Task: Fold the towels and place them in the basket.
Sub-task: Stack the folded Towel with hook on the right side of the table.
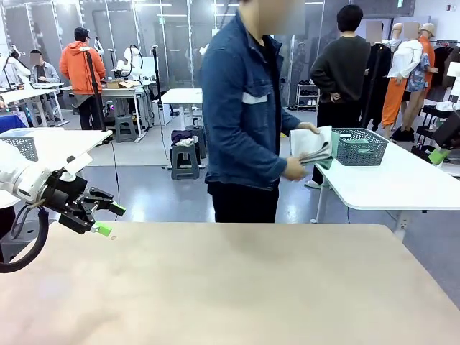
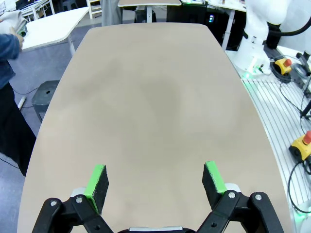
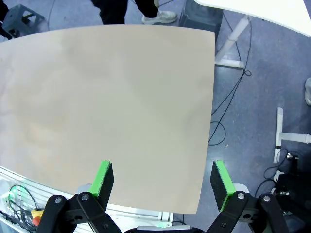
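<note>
Beyond the far edge of the beige table (image 1: 230,287), a person in a denim jacket holds the folded towels (image 1: 314,144) in both hands, an off-white one on top and a mint green edge (image 1: 333,149) showing beneath. The towels hang just left of the dark grey lattice basket (image 1: 359,146), which stands on a white side table (image 1: 402,183). My left gripper (image 1: 110,219) hovers open over the table's left edge, and the left wrist view shows its fingers (image 2: 155,179) wide apart with nothing between them. My right gripper (image 3: 164,179) is open too, above the table's near edge.
The right arm's white base (image 2: 257,34) stands beside the table with emergency-stop buttons (image 2: 306,138) nearby. Cables (image 3: 228,121) lie on the floor off the table's side. A stool with a dark clothes heap (image 1: 185,144) stands behind, and other people and tables are farther back.
</note>
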`<state>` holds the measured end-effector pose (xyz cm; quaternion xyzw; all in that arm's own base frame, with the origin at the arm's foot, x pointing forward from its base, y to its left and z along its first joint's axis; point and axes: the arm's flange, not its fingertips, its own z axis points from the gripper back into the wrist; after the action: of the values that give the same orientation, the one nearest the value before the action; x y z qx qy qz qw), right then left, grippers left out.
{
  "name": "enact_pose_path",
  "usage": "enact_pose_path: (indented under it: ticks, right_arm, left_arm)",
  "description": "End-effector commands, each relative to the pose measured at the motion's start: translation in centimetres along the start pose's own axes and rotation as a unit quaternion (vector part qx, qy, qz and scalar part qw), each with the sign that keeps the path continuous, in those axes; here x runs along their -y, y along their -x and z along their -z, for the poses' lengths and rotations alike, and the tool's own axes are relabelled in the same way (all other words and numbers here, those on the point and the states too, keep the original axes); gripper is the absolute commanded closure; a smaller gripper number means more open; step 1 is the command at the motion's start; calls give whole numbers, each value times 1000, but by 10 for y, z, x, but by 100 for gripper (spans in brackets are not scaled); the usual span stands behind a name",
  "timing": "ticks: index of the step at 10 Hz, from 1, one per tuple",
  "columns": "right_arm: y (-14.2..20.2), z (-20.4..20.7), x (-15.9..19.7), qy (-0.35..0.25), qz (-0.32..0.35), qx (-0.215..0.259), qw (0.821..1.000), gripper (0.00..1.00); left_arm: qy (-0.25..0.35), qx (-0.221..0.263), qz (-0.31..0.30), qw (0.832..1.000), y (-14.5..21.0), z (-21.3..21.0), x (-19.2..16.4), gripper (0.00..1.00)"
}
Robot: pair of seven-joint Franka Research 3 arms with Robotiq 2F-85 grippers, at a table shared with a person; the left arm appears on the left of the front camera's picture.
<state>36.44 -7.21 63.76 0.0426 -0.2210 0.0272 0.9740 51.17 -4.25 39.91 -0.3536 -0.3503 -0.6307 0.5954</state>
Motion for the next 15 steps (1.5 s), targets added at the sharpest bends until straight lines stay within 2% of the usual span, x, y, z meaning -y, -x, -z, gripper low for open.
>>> enact_pose_path:
  ticks: [1, 15]
  right_arm:
    - [-3, 0, -1, 8, 10, -2, 1000, 0]
    - [-3, 0, -1, 8, 10, -2, 1000, 0]
  left_arm:
    - [0, -4, 3, 1000, -1, -1, 1, 2]
    - [0, -4, 3, 1000, -1, -1, 1, 2]
